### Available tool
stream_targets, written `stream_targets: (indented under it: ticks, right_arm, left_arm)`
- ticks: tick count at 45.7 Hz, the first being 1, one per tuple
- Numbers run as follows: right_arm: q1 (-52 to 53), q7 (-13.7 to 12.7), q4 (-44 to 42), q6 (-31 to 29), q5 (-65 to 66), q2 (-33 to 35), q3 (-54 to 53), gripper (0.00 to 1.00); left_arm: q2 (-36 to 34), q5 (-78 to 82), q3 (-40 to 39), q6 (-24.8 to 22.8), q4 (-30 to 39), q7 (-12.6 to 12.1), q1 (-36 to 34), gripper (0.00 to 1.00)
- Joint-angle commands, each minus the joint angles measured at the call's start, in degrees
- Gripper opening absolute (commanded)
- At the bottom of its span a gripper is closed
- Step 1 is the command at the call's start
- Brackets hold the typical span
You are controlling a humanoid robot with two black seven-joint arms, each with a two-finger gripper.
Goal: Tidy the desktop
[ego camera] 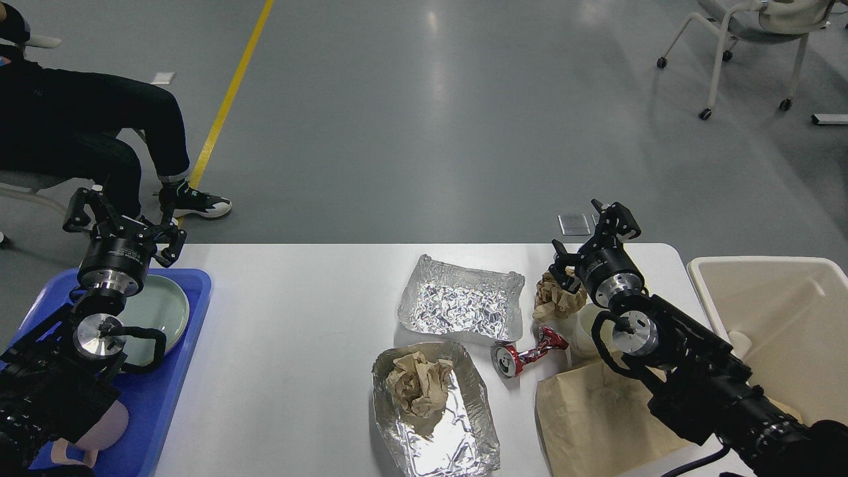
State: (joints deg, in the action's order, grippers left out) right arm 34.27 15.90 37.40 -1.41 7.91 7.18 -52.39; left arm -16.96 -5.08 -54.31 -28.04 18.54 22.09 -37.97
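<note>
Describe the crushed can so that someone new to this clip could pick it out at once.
Start at the white desktop and find the two foil trays, the far foil tray and the near foil tray. Just right of the gap between them lies the crushed can, on its side, next to a flat brown paper bag. It is the only red thing on the table.

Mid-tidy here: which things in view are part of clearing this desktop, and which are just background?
Job: desktop, two foil trays, crumpled brown paper, crushed red can, paper bag, beige bin, blue tray, green plate.
Background: seated person, wheeled chair, yellow floor line.
</note>
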Motion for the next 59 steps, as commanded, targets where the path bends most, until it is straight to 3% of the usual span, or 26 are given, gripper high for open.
stream_targets:
  ticks: [1, 43, 50, 59]
  right_arm:
    - [0.36, 0.00, -0.23, -0.17, 0.00, 0.55, 0.10, 1.00]
    - [0.36, 0.53, -0.58, -0.43, -2.99, 6.62, 0.71, 1.00]
    - [2.11, 0.53, -0.05, -4.55, -2.20, 9.07, 6.85, 1.00]
    - [8.88, 0.44, 0.48, -16.85, -2.02, 17.95, 28.11, 1.00]
  left_arm:
    - [0.00, 0.07, 0.00, 0.00, 0.00, 0.05, 0.00, 0.96]
    - [0.00, -0.02, 0.00, 0.00, 0.00, 0.05, 0.00, 0.97]
    - [0.00, 0.07, 0.00, -0.09, 0.00, 0.05, 0.00, 0.97]
    - [0.00, -0.02, 0.00, 0.00, 0.00, 0.05, 0.00, 0.96]
